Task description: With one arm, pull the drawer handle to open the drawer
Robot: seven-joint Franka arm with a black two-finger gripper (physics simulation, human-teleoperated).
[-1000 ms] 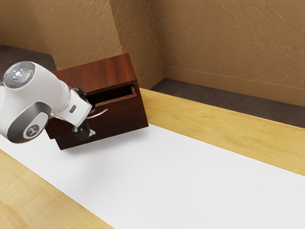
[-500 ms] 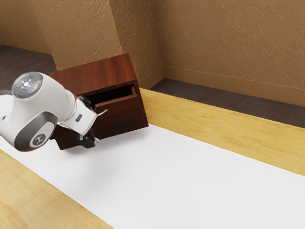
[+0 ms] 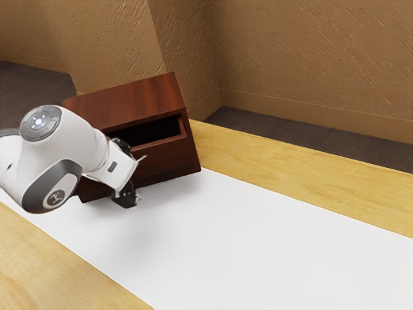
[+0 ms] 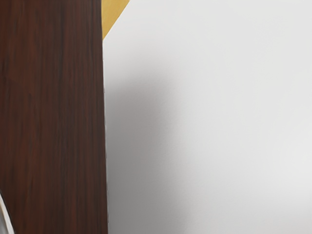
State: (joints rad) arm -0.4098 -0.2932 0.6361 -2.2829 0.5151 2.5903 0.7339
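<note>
A dark wooden cabinet (image 3: 145, 97) stands at the back left of the table in the exterior view. Its drawer (image 3: 166, 150) is pulled partly out, with a dark gap above the front. A short piece of the silver handle (image 3: 137, 157) shows just beside my white wrist. My black gripper (image 3: 126, 197) hangs low in front of the drawer, close to the white table cover; the hand hides how it meets the handle. In the wrist view a dark wood face (image 4: 48, 117) lies right by the hand, with the white cover (image 4: 209, 122) beside it.
A white sheet (image 3: 245, 239) runs along the tan wooden table (image 3: 303, 174). Brown textured walls (image 3: 310, 51) and a dark floor strip (image 3: 297, 129) lie behind. Open surface stretches toward the exterior view's right.
My hand has moved toward the exterior view's lower right, away from the cabinet. The drawer has slid out with it, and the dark gap above its front has widened.
</note>
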